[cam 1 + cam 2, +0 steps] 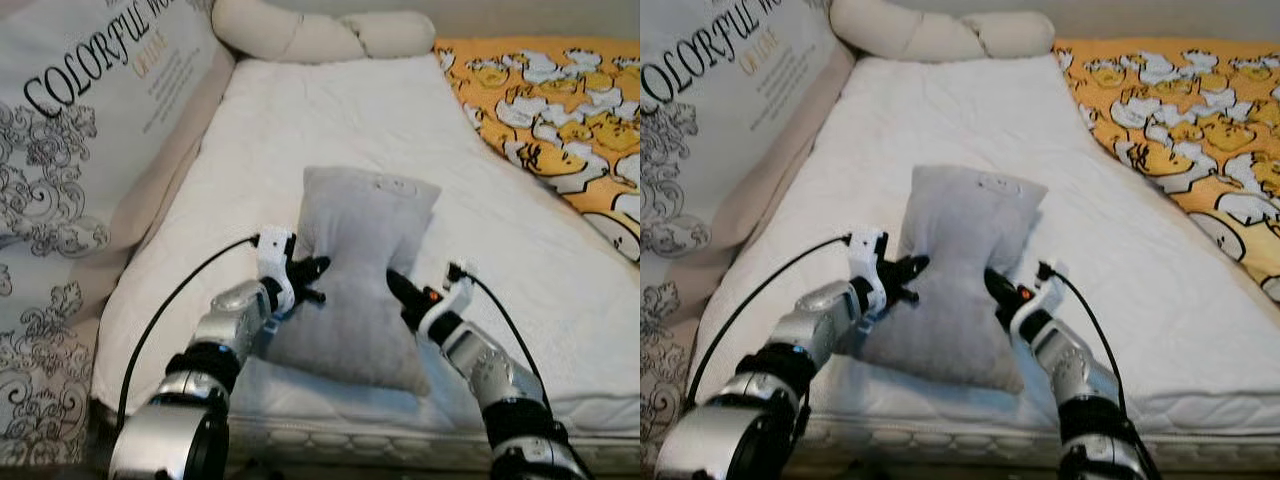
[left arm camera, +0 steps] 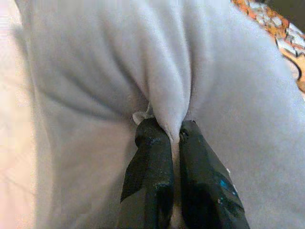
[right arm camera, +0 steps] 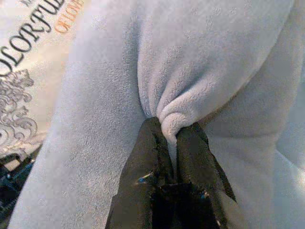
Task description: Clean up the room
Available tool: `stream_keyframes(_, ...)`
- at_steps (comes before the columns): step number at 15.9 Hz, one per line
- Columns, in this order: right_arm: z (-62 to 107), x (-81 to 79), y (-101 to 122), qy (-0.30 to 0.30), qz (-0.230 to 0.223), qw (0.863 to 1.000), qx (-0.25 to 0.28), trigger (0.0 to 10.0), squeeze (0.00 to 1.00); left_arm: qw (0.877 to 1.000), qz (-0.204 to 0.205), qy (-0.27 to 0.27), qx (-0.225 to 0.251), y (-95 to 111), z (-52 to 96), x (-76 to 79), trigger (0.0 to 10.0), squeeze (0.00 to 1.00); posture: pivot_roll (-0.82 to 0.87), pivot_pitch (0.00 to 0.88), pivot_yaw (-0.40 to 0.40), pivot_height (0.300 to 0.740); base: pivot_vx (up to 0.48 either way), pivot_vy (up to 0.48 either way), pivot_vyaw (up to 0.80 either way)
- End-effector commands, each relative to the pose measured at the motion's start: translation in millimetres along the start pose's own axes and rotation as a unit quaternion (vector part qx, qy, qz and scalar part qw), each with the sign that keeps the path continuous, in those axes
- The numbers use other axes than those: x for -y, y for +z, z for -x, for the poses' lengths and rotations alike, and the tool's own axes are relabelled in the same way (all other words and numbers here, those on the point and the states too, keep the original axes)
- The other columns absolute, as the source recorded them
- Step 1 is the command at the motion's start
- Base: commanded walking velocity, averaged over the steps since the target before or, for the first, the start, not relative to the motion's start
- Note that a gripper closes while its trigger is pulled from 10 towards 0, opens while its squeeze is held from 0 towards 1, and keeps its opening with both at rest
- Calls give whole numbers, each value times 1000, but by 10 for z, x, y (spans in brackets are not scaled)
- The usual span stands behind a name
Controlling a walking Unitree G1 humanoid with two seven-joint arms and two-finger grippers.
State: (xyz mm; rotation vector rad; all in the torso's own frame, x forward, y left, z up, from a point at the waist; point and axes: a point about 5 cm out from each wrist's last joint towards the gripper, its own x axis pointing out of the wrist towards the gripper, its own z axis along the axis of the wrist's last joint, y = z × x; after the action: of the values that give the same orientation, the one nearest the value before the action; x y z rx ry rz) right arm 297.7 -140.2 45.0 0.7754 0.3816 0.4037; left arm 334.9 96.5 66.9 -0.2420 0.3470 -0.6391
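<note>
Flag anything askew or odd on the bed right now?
The grey pillow sits near the foot edge of the white mattress, far from the headboard bolster, and is squeezed to a waist in the middle. The left gripper and right gripper each pinch a fold of it. Nothing spilled or torn.

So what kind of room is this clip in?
Most likely a bedroom: a bare white mattress, a long cream bolster at its head and a duck-print orange blanket. The left hand and right hand each pinch the grey pillow.
</note>
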Motion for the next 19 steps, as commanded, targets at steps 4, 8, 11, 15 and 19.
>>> stream_keyframes(4, -78, -347, 167, 30, 39, 998, 39, 0, 0, 996, -60, -10, 64, 349, 26, 186, 0, 0, -166, 0, 58, 740, 0, 0, 0)
stream_keyframes(8, -3, -559, 316, 30, 121, 989, 81, 0, 0, 974, -179, 18, 134, 682, 246, 337, 7255, 0, -151, 0, 52, 740, 0, 0, 0)
stream_keyframes(11, 46, -556, 391, -33, 199, 974, 104, 10000, 0, 968, -205, 56, 134, 752, 361, 326, 10000, 0, -144, 0, 53, 740, 0, 0, 0)
stream_keyframes(15, 66, -614, 406, -22, 193, 974, 120, 10000, 0, 961, -223, 93, 133, 789, 466, 276, 10000, 0, -137, 0, 62, 740, 0, 0, 0)
stream_keyframes(19, 62, -643, 360, -19, 212, 969, 122, 10000, 0, 961, -219, 115, 123, 773, 535, 230, 10000, 0, -127, 0, 50, 740, 0, 135, 0)
